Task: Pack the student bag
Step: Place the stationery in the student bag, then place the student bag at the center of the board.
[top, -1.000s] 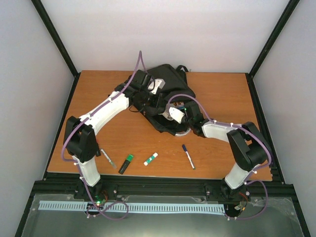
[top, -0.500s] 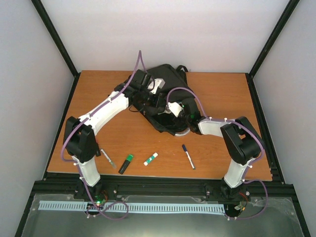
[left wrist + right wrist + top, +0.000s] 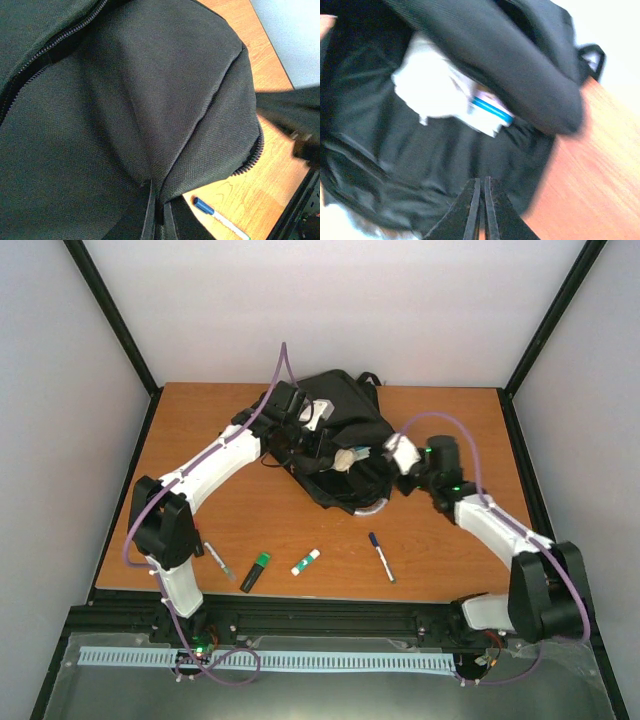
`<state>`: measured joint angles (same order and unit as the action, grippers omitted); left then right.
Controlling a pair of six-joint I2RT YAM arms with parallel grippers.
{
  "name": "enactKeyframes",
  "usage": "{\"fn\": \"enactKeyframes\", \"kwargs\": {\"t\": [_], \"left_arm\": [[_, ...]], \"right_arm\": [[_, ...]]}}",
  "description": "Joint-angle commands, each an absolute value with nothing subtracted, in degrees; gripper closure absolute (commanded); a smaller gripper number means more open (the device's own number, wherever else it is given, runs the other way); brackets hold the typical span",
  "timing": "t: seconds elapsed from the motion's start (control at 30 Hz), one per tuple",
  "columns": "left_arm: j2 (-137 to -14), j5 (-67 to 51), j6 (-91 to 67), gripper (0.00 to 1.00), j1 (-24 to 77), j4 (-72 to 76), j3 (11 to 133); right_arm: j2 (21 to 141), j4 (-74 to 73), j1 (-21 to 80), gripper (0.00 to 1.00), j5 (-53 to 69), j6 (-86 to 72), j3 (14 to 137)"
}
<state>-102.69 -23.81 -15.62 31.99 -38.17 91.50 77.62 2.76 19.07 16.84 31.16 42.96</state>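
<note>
The student bag [image 3: 345,430] is a black backpack lying at the back middle of the table, its mouth facing the near edge. My left gripper [image 3: 318,447] is shut on a fold of the bag's black fabric [image 3: 157,212] and holds the flap up. My right gripper [image 3: 374,453] is shut and empty, just outside the bag's mouth on its right side; in the right wrist view its tips [image 3: 481,200] point into the opening. A white item with a blue stripe [image 3: 447,92] lies inside the bag and shows pale in the top view [image 3: 350,457].
On the wooden table near the front edge lie a silver pen [image 3: 219,562], a green highlighter [image 3: 255,571], a white glue stick with a green cap [image 3: 306,561] and a blue-capped pen [image 3: 381,556], the last also in the left wrist view [image 3: 215,214].
My right arm has pulled out of the bag's mouth and swung right, its elbow now far out to the right. The white item stays in the bag. The left arm has not moved.
</note>
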Motion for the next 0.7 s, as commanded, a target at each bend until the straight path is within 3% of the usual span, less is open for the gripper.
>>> {"fn": "enactKeyframes", "kwargs": {"t": [0.0,0.2,0.43,0.57,0.67], "left_arm": [[-102.22,-27.07,-17.19,0.99,32.97,-37.01,92.74],[-104.87,-22.00,-18.01,0.99,40.37,-35.53,93.37],[-109.69,-14.49,-20.96,0.98,44.29,-32.20,95.40],[-114.83,-18.12,-18.61,0.76,44.36,-34.59,100.45],[-111.70,-17.17,-15.15,0.56,44.96,-36.80,99.40]], "right_arm": [[70.96,-10.97,8.63,0.97,26.44,25.86,44.60],[61.05,-15.15,3.66,0.93,25.78,23.24,44.64],[58.60,-15.13,2.76,0.75,25.58,20.34,44.87],[63.51,-19.51,2.81,0.66,29.64,17.57,52.22],[66.50,-20.70,2.81,0.59,31.78,13.44,57.13]]}}
